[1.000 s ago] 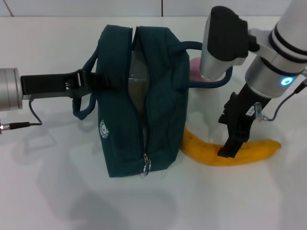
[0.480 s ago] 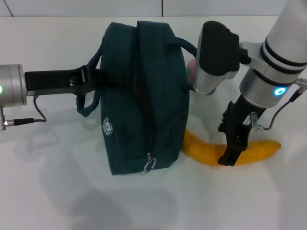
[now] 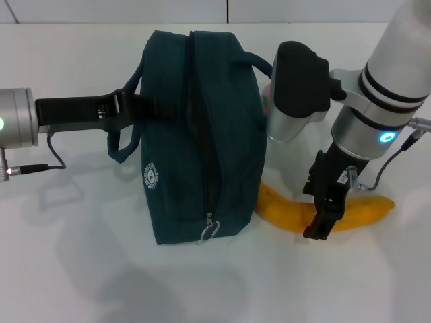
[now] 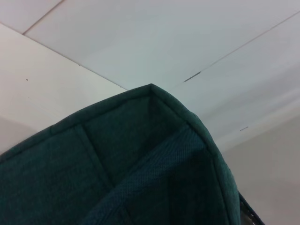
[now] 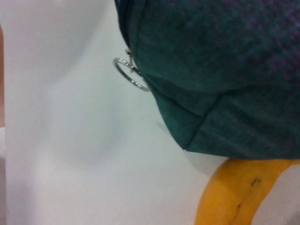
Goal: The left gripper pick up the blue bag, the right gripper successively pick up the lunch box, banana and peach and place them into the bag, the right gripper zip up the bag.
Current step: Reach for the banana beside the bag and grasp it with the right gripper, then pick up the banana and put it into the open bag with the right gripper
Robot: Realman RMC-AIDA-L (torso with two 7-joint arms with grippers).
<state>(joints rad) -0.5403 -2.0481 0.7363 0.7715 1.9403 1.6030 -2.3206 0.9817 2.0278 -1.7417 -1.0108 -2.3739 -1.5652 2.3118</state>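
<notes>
- Right gripper (image 3: pixel 318 227): low over the white table (image 3: pixel 67 269), dark fingers pointing down, tips at the middle of the banana (image 3: pixel 360 212). Whether they are spread or closed on the fruit cannot be told from the head view.
- Banana: long, curved, yellow-orange, lying flat under the right gripper; its inner end is tucked against the bag's bottom corner.
- Blue bag (image 3: pixel 202 134): dark teal fabric, upright, just beside the right gripper on its inner side. Zipper seam is open a little along the top; metal ring pull (image 5: pixel 130 75) hangs at the near end. White round logo (image 3: pixel 152 177) on the side panel.
- Left gripper (image 3: pixel 138 110): on the far side of the bag from the right gripper, pinching the bag's fabric beside the zipper opening.
- Peach (image 3: pixel 267 99): a pink sliver beyond the right gripper, behind the arm housing, probably touching the bag.
</notes>
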